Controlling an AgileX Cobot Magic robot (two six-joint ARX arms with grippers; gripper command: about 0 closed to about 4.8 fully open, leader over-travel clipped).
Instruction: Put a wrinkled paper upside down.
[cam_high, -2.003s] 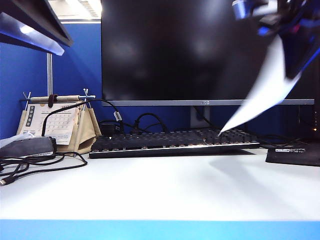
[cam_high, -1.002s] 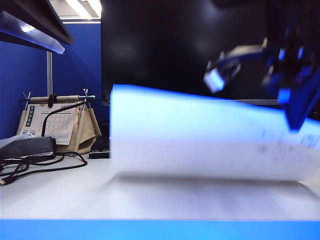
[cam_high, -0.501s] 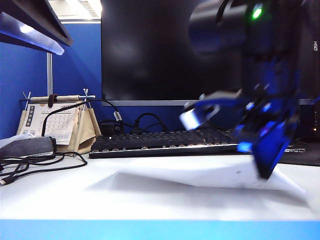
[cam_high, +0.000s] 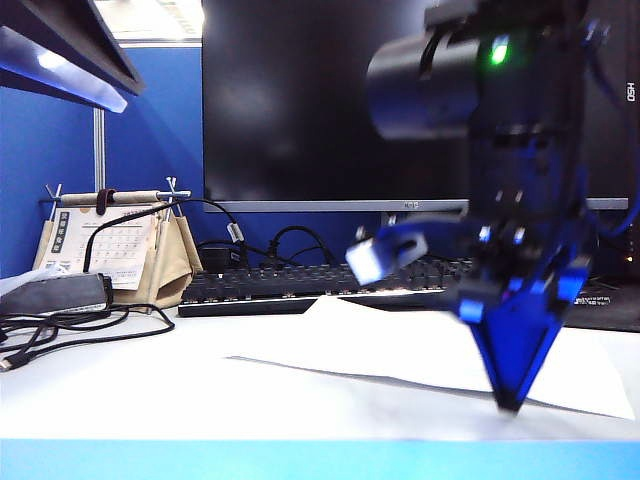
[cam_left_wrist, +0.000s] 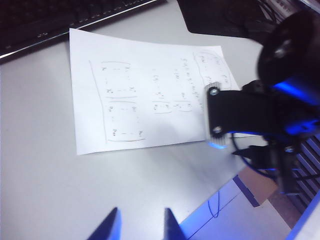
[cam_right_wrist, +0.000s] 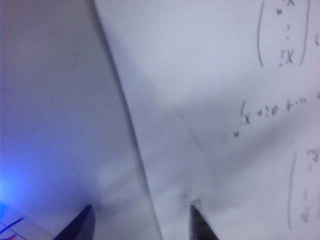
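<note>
The wrinkled paper (cam_high: 400, 345) lies flat on the white table in front of the keyboard. Faint handwritten marks face up on the paper (cam_left_wrist: 135, 95). My right gripper (cam_high: 510, 398) points straight down at the sheet's front right part, tip at the table. In the right wrist view the right gripper (cam_right_wrist: 140, 216) is open. The paper's (cam_right_wrist: 225, 100) edge runs between the two fingers, one over the sheet and one over bare table. My left gripper (cam_left_wrist: 140, 221) hangs open above bare table near the front edge, apart from the sheet.
A black keyboard (cam_high: 300, 285) and a dark monitor (cam_high: 350, 100) stand behind the sheet. A desk calendar (cam_high: 110, 245) and loose cables (cam_high: 60, 325) sit at the left. A black mat (cam_high: 600, 305) lies at the right. The table's blue front edge (cam_high: 300, 460) is close.
The right gripper swung the paper down from the air and lowered with it. The sheet now lies flat on the table, and the right jaws have opened.
</note>
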